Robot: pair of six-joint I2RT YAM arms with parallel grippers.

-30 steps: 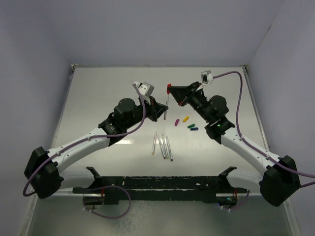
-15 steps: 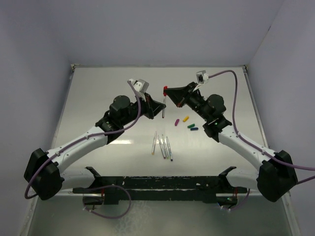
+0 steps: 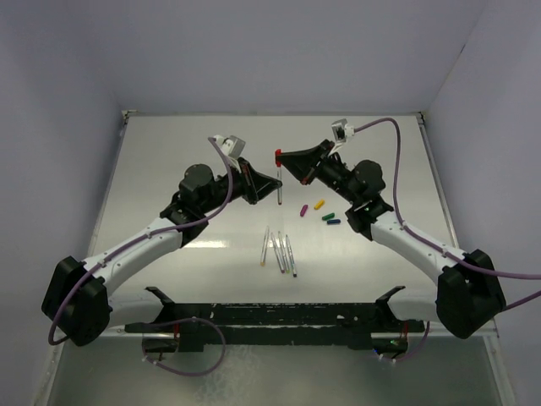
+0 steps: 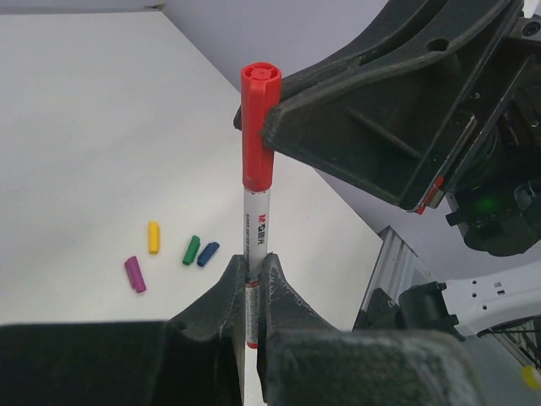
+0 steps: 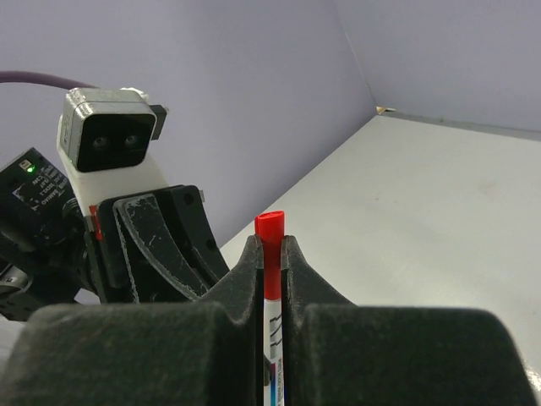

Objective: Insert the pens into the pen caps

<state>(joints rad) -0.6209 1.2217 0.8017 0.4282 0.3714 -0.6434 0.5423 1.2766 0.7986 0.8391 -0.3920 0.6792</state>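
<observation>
A thin white pen [image 3: 280,182] stands upright above the table with a red pen cap [image 3: 278,154] on its top end. My left gripper [image 3: 276,188] is shut on the pen's barrel [image 4: 256,228], which runs between the left gripper [image 4: 254,260] tips. My right gripper [image 3: 283,159] is shut on the red cap [image 5: 270,233]; in its own view the right gripper [image 5: 270,244] pinches the cap just below its top. In the left wrist view the red cap [image 4: 258,127] sits against the right gripper's black finger [image 4: 355,110]. Several more pens [image 3: 279,251] lie side by side on the table.
Loose caps lie on the table right of the held pen: purple [image 3: 303,208], yellow [image 3: 319,204], green [image 3: 326,216] and dark blue [image 3: 334,222]. The same caps show in the left wrist view: purple [image 4: 134,274], yellow [image 4: 153,237], green [image 4: 192,249], blue [image 4: 208,254]. Walls enclose the table.
Both grippers, still holding the pen and the red cap together, have shifted a little to the left. The loose pens and caps have not moved.
</observation>
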